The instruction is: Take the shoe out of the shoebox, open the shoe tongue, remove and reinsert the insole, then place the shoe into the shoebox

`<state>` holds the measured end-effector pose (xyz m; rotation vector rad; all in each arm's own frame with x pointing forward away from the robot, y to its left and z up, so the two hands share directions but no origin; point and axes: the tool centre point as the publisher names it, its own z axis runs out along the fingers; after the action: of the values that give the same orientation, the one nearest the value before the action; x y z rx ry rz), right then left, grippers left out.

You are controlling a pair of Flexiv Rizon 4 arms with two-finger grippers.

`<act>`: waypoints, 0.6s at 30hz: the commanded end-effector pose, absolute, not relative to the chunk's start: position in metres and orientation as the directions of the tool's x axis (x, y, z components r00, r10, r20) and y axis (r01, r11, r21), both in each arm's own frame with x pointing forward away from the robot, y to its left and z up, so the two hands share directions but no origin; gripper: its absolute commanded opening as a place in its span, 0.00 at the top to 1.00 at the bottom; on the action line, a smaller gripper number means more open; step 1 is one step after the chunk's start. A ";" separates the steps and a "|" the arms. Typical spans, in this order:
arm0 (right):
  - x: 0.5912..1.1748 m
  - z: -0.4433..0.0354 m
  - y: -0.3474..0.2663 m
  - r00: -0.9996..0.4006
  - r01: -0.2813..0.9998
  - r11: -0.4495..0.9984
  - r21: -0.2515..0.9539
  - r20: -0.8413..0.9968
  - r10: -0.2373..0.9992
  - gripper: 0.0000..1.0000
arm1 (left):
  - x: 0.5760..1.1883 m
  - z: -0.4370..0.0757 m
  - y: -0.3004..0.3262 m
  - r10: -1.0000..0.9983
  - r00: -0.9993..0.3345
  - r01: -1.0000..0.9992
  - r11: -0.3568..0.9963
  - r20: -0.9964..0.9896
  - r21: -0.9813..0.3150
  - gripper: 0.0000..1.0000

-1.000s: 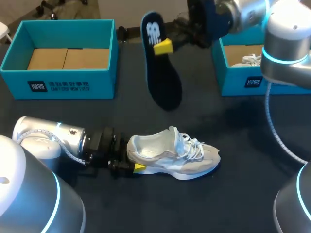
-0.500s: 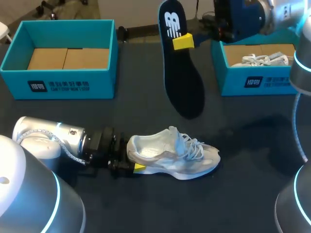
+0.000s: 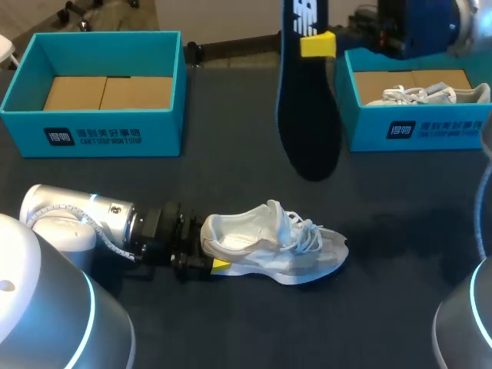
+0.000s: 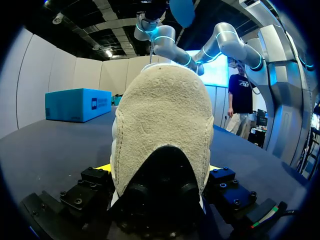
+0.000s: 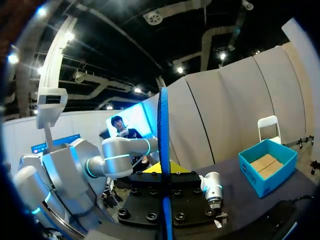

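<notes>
A white sneaker stands on its sole on the dark table, toe pointing right. My left gripper comes in low from the left and has its fingers set wide on both sides of the heel, which fills the gap between them. The dark navy insole hangs upright in the air above the table's far middle. My right gripper is shut on the insole's upper part. In the right wrist view the insole shows edge-on between the fingers of my right gripper.
A teal shoebox with a brown cardboard floor stands at the far left. A second teal shoebox at the far right holds another white shoe. My right arm reaches over that box.
My right gripper has carried the insole to the right and higher. The left gripper and the sneaker have stayed where they were.
</notes>
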<state>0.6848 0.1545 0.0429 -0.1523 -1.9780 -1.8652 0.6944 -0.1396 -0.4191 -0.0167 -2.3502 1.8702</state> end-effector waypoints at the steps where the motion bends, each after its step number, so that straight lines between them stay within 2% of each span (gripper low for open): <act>1: 0.656 0.048 0.135 -0.921 0.385 0.096 0.918 0.389 -0.032 1.00 | 0.695 -0.419 -0.140 0.095 -0.990 -0.077 0.230 0.101 -0.970 1.00; 8: 0.629 0.060 0.118 -0.906 0.424 0.156 0.892 0.419 0.060 1.00 | 0.695 -0.419 -0.140 0.095 -0.990 -0.077 0.230 0.101 -0.970 1.00; 18: 0.629 0.060 0.118 -0.906 0.424 0.156 0.892 0.419 0.060 1.00 | 0.695 -0.419 -0.140 0.095 -0.990 -0.077 0.230 0.101 -0.970 1.00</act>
<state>0.6331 0.1173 0.0602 -0.4096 -2.1173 -1.7998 0.6944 -0.1396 -0.4192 -0.0168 -2.3503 1.8701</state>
